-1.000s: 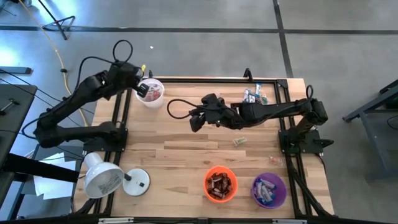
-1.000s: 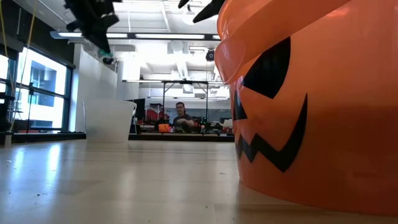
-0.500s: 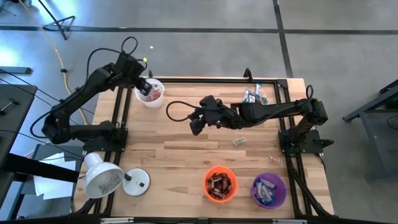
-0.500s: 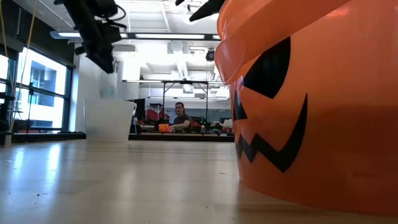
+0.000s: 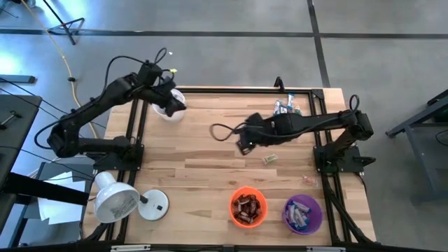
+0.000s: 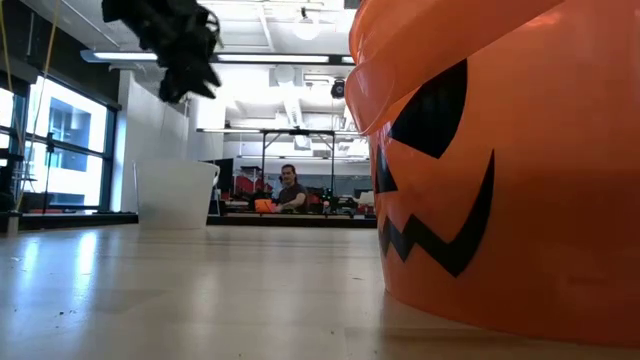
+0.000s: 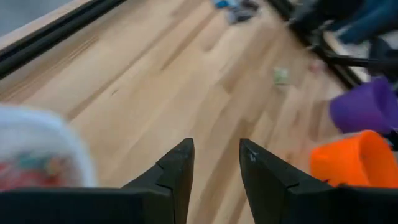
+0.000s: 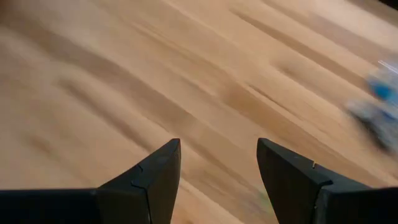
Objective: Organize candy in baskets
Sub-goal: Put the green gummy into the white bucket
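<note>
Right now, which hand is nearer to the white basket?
The left. The left hand hovers over the white basket at the table's far left corner. The right hand is mid-table, well off to the basket's right.

Bench (image 5: 210,175): pale wood planks, lengthwise grain, black frame rails. White basket (image 5: 170,106): white wall, pinkish-red wrappers inside. Orange basket (image 5: 248,207): bright orange, black jagged face print seen in low view; dark brown and red candy within. Purple basket (image 5: 302,214): purple, holding blue-and-white wrappers. Loose candy pile (image 5: 287,107): blue and white. Single candy (image 5: 269,159): pale greenish. Lamp (image 5: 115,200): white shade, white base. Both arms: black. Floor: grey.
</note>
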Tool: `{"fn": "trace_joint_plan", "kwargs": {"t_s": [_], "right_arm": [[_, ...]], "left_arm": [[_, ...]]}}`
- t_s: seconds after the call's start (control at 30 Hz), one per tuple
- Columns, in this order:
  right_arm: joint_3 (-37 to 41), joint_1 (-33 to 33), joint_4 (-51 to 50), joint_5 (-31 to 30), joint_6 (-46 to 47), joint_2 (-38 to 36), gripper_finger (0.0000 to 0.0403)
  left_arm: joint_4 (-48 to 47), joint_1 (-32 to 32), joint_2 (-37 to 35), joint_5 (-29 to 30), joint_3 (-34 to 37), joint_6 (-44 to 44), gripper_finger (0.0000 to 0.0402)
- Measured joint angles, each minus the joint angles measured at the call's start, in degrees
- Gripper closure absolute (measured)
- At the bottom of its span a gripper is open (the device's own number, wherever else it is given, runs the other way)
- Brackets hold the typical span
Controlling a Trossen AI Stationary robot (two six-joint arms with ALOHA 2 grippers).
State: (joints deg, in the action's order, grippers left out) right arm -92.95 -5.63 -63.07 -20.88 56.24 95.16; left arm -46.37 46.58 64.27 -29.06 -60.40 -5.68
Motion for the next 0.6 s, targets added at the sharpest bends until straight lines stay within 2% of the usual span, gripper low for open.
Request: {"fn": "trace_joint_plan", "kwargs": {"t_s": [0.13, 0.23, 0.33, 0.43, 0.6], "right_arm": [[0.1, 0.0, -17.9, 0.1, 9.7, 0.2, 0.0197], [3.1, 0.4, -20.5, 3.0, 15.4, -0.5, 0.0197], [9.0, 1.1, -18.1, 7.0, 21.5, -2.1, 0.0197], [16.0, 1.5, -11.1, 10.0, 26.2, -3.3, 0.0197], [26.2, 1.0, 2.3, 9.0, 41.6, -5.4, 0.0197]], "left_arm": [[5.2, -6.3, 0.0, 0.6, 0.0, -3.2, 0.0287], [8.7, -9.7, 0.0, 1.1, 0.0, -4.7, 0.0287], [11.5, -11.9, 0.0, 2.5, 0.0, -4.7, 0.0287], [12.0, -12.7, 0.0, 5.9, 0.0, -4.7, 0.0287], [11.5, -12.4, 0.0, 8.4, 0.0, -4.1, 0.0287]]}}
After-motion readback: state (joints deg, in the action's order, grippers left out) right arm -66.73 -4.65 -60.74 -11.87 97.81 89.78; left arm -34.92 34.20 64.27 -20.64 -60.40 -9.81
